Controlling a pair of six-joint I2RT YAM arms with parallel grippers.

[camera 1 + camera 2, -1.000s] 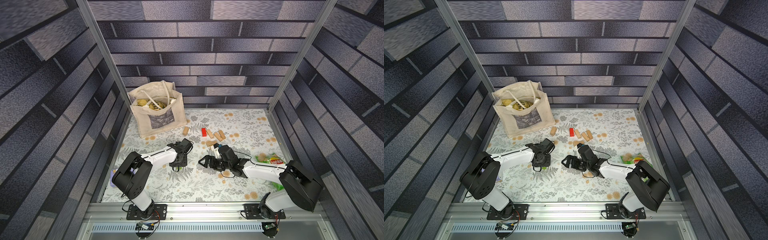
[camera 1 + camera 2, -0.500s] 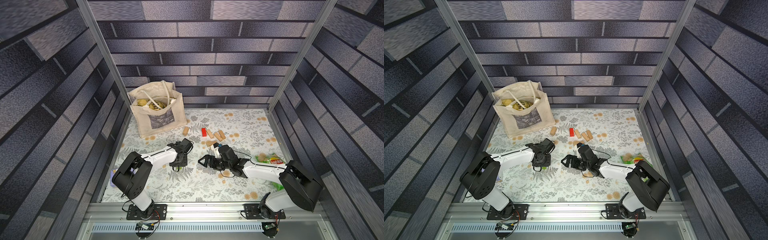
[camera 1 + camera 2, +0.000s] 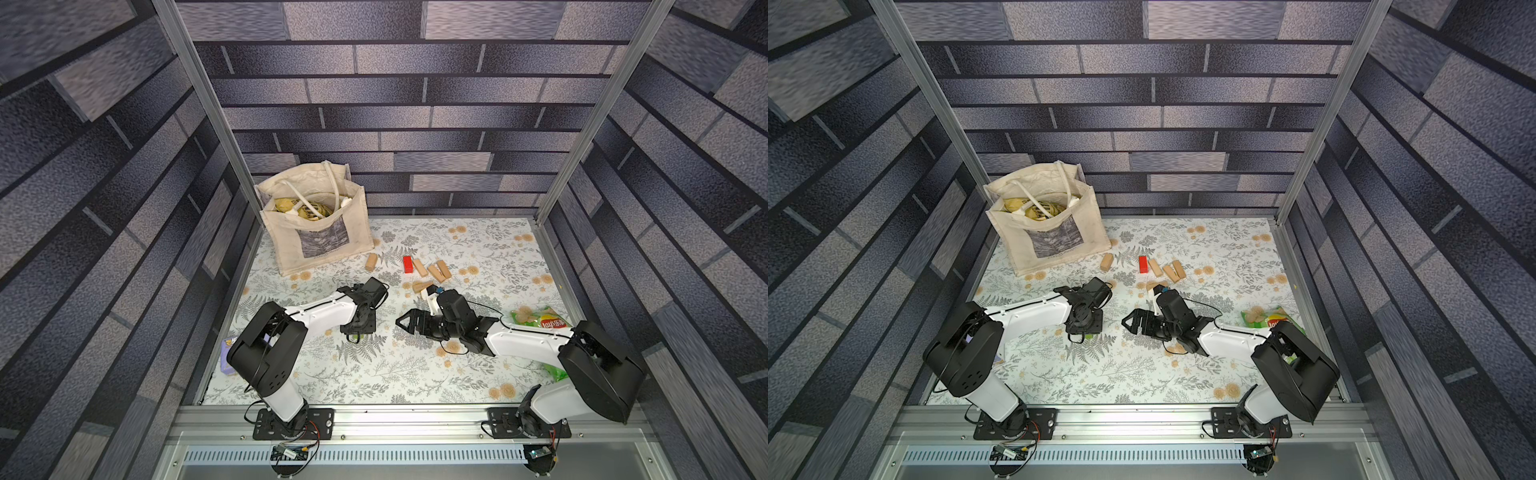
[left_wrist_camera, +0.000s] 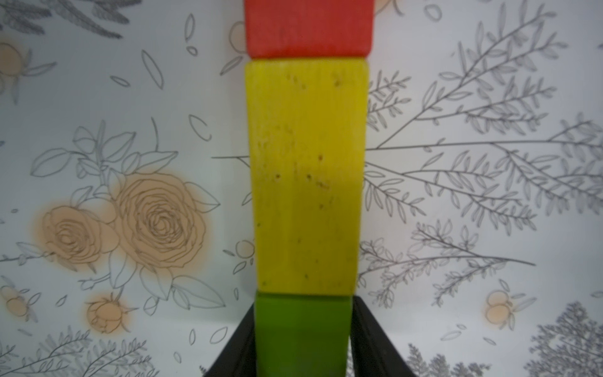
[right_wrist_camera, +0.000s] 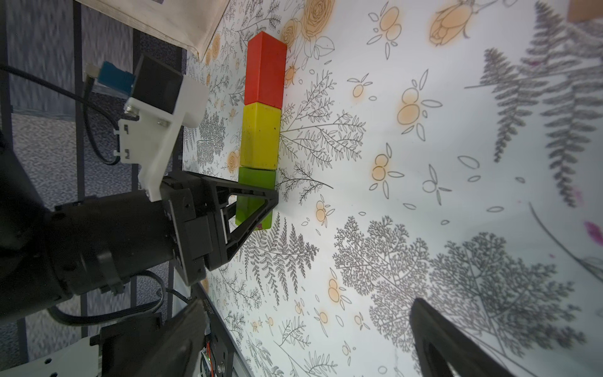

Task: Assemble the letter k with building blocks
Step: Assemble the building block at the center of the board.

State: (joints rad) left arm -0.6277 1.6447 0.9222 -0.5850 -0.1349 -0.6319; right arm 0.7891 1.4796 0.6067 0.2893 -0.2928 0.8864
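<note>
Brick-patterned enclosure around a bench (image 3: 478, 365) covered by a floral sheet. A cloth bag (image 3: 316, 232) stands at the far left, and a crisp packet (image 3: 536, 322) lies beside the right arm. Both arms reach toward the middle of the bench.

Set against the top views of a second before, neither arm nor any loose block has visibly shifted, so the scene is at a standstill.

The left hand (image 5: 261, 196) is down at the bench, its jaws set narrowly to either side of the green block (image 4: 301, 329). Whether they pinch it or only flank it cannot be told. The right hand (image 3: 409, 323) gapes wide and holds nothing, near the left hand.

The green block lies flat, end to end with the yellow block (image 4: 308, 176) and the red block (image 4: 308, 29). The three touch in one straight row, which the left hand hides in both top views. Beyond the hands lie a spare red block (image 3: 408, 264), plain blocks (image 3: 434, 271) just beside it, and a lone block (image 3: 371, 262) nearer the bag.

The stillness suggests the green block is already seated. The row reads as the upright of the k, probably complete. What remains is the release and the two slanted strokes, to be built from the loose blocks.
</note>
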